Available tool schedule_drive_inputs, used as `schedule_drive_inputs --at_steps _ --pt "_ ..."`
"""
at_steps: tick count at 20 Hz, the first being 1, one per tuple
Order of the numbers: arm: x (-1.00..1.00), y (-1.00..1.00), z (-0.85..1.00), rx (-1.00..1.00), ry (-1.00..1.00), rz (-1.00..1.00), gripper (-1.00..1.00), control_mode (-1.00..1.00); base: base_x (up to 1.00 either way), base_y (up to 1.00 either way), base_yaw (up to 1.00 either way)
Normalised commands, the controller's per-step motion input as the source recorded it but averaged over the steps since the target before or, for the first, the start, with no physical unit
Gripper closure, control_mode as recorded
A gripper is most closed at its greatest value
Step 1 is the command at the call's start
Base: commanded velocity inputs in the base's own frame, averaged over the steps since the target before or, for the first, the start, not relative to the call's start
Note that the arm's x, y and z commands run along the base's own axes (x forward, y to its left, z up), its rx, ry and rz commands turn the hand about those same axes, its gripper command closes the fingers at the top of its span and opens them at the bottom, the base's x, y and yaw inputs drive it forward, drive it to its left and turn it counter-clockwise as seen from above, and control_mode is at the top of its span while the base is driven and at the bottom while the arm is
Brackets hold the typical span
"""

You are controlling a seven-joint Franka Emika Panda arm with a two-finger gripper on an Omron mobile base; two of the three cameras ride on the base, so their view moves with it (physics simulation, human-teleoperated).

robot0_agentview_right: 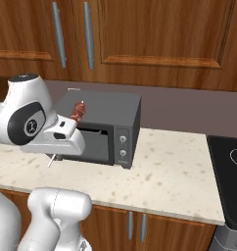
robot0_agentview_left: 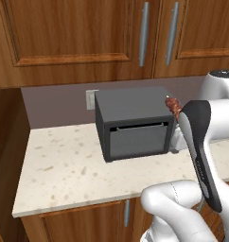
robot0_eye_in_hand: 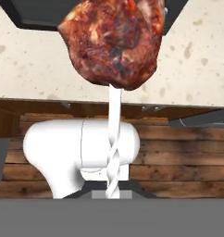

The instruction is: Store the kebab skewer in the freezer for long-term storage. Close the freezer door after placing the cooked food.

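- Left base view: the arm rises at the lower right, its dark-trimmed forearm crossing in front of the microwave [robot0_agentview_left: 135, 124]. The reddish meat of the skewer [robot0_agentview_left: 172, 105] pokes out just above the forearm, level with the microwave's top right corner. The gripper itself is hidden behind the arm here, so the jaws cannot be read from this side. The microwave sits on the speckled counter [robot0_agentview_left: 64, 165] under wooden cabinets [robot0_agentview_left: 74, 38], with a wall socket [robot0_agentview_left: 91, 99] just to its left.
- Right base view: the gripper [robot0_agentview_right: 66, 130] is in front of the microwave's left part, jaws closed tight on the skewer. The meat [robot0_agentview_right: 78, 112] stands above the hand and the pale stick tip [robot0_agentview_right: 51, 161] slants out below it, held above the counter. This side also shows the microwave's two knobs [robot0_agentview_right: 122, 145] and a dark stove [robot0_agentview_right: 228, 176] at the right edge.
- Hand view: the meat chunk [robot0_eye_in_hand: 111, 41] is close up at the top, and the twisted pale stick [robot0_eye_in_hand: 114, 139] runs down to the bottom, where the fingers pinch it.
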Motion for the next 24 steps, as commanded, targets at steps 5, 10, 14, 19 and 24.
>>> schedule_drive_inputs --at_steps 5,10,14,19,24 --pt "0.0 -0.06 -0.02 0.0 0.02 -0.02 1.0 -1.0 0.0 0.0 0.0" --pt "0.0 0.0 0.0 0.0 0.0 0.0 1.0 -1.0 0.0 0.0 0.0" --pt "-0.01 0.0 0.0 0.0 0.0 0.0 1.0 -1.0 0.0 0.0 0.0" --pt "-0.04 0.0 0.0 0.0 0.0 0.0 1.0 1.0 -0.27 0.0 0.0" --pt "0.0 0.0 0.0 0.0 0.0 0.0 1.0 1.0 -0.64 0.0 0.0"
